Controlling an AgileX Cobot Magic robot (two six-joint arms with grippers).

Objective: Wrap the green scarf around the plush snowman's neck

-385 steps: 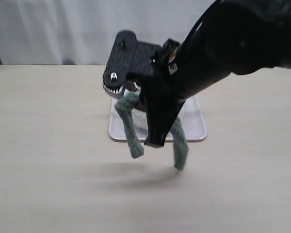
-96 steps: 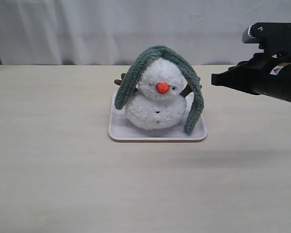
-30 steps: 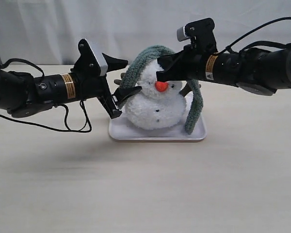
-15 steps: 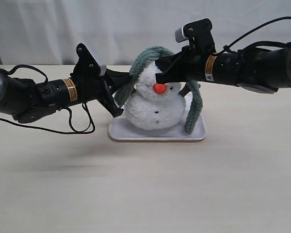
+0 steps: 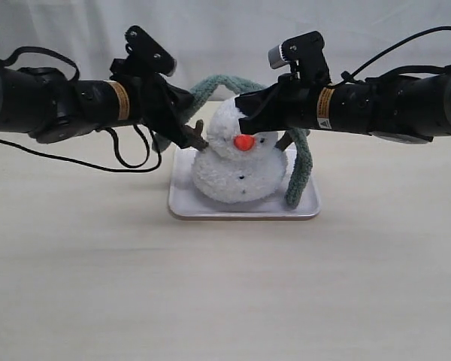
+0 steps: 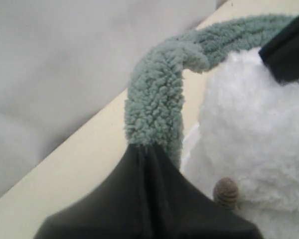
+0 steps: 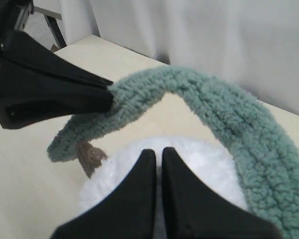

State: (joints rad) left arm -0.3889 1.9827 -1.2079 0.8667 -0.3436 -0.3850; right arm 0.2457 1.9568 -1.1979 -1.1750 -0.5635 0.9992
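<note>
left pincer (image 6: 139,149) clamped on green scarf (image 5: 299,169) near one end, raised beside head of plush snowman (image 5: 239,169); right pincer (image 7: 158,152) closed on plush of head; other end hangs to white tray (image 5: 210,210); likely light, floppy, fuzzy, non-slip; best pinched near ends

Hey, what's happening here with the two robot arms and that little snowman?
The left gripper is shut on the green scarf near one end, holding that side up beside the plush snowman, which sits on a white tray. The right gripper is shut on the plush of the snowman's head. The scarf arches over the head, not yet round the neck, its other end hanging beside the body.
</note>
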